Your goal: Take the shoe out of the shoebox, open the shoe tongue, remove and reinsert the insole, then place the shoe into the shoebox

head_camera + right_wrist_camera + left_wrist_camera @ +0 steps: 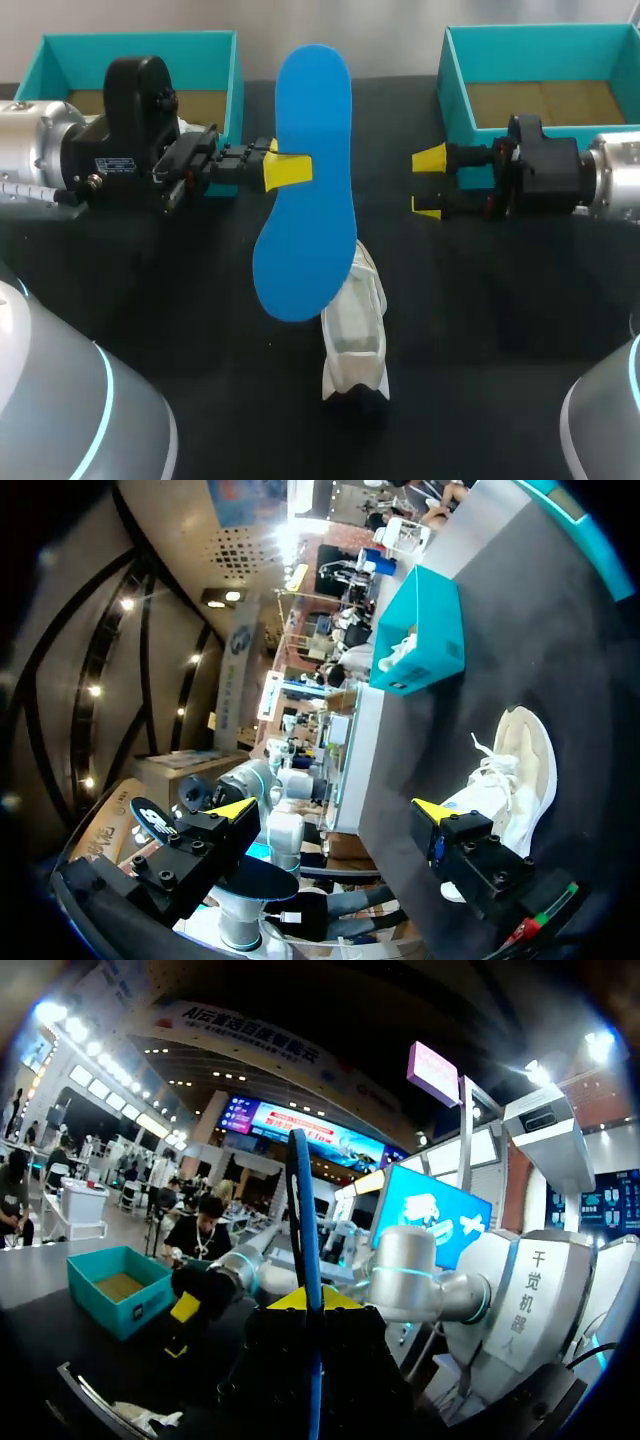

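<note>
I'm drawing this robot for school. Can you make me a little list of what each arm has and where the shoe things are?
left fingers: shut on the insole, holding it up above the table
right fingers: open, holding nothing
insole: blue, out of the shoe, pinched at one edge
shoe: white, lying on the black table, partly hidden under the insole
left box: teal, at the back of the table
right box: teal, at the back of the table

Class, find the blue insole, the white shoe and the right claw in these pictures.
blue insole (322, 220): head view, on its flat blue face.
white shoe (354, 325): head view, on its upper.
right claw (430, 183): head view, midway between its yellow tips.
</note>
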Motion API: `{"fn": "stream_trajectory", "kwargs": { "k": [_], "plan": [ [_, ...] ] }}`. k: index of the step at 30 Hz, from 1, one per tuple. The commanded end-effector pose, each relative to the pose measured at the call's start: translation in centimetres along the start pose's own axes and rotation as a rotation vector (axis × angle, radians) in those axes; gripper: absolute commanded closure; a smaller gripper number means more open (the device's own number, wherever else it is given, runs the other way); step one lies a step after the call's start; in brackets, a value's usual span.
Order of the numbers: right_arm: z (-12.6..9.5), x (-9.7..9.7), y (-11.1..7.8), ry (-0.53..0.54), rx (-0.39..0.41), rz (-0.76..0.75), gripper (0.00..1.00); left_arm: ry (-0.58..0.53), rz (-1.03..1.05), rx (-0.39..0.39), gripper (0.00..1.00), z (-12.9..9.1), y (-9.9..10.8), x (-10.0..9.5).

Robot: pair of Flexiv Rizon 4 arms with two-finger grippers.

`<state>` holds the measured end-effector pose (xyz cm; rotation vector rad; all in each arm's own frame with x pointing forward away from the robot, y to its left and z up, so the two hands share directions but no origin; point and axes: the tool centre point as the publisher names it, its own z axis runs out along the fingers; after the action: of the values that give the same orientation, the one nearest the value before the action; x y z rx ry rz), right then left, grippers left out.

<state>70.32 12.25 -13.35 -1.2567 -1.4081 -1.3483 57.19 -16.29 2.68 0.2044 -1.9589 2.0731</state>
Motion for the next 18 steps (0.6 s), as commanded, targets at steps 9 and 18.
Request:
{"fn": "stream_trajectory", "kwargs": {
  "k": [9, 18],
  "plan": [
    [0.9, 1.2, 1.2, 0.001, 0.038, 0.017, 0.00, 0.088, 0.641, -0.035, 1.00, -0.5, 1.2, -2.2],
    [0.9, 1.2, 1.2, 0.001, 0.038, 0.017, 0.00, 0.088, 0.641, -0.035, 1.00, -0.5, 1.2, -2.2]
  ]
}}
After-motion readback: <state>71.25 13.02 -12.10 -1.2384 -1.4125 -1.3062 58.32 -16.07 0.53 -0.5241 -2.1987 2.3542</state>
